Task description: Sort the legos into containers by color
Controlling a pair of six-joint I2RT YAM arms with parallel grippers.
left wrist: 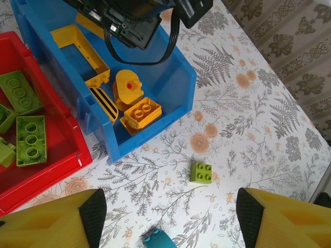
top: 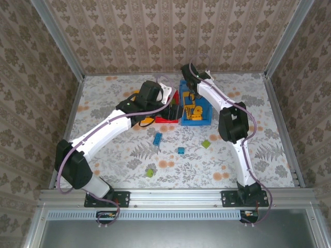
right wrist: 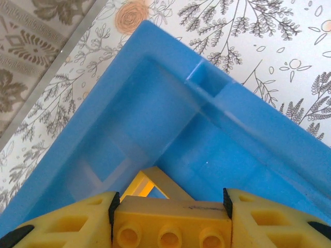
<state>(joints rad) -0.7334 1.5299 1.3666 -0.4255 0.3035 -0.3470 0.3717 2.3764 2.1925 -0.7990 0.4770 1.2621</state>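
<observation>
yellow brick (right wrist: pixel 170 231) in right gripper (right wrist: pixel 169 204)

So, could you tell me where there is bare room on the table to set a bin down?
Bare: the table right of the blue bin, out to the side rail, and the far left corner. Crowded: the middle, where the red bin sits beside the blue one and loose bricks lie in front.

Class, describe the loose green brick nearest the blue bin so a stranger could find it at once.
Find the blue bin holding yellow pieces. Just off its corner, on the flowered table, lies a green brick. It is square, four-studded and alone, unlike the longer green bricks in the red bin.
</observation>
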